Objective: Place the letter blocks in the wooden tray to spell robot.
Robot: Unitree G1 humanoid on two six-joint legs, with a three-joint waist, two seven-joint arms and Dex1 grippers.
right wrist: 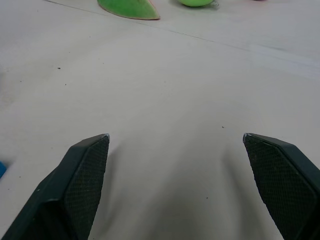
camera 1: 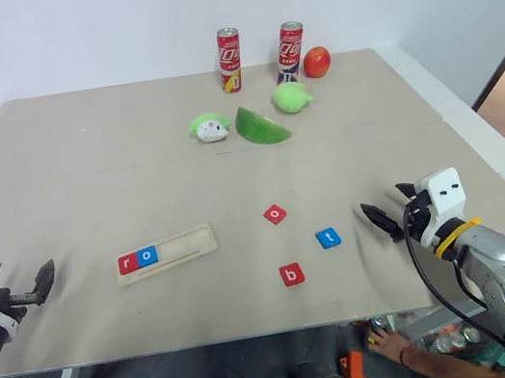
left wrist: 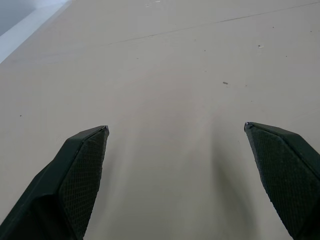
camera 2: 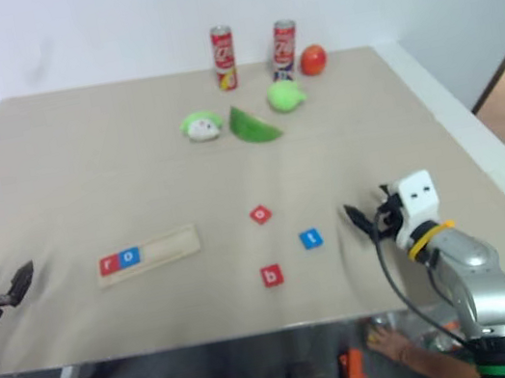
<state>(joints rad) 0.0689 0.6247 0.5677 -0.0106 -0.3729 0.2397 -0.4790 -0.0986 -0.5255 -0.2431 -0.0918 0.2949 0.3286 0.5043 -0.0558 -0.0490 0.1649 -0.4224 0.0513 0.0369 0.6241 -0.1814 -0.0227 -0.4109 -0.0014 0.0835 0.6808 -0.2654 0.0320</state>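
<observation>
Left eye view: wooden tray (camera 1: 183, 248) holds r and o, while left tool (camera 1: 42, 283) and right tool (camera 1: 391, 209) hover released, empty.

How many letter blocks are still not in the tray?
3. A red o lies right of the wooden tray, a blue t farther right, and a red b nearest the table's front edge.
</observation>
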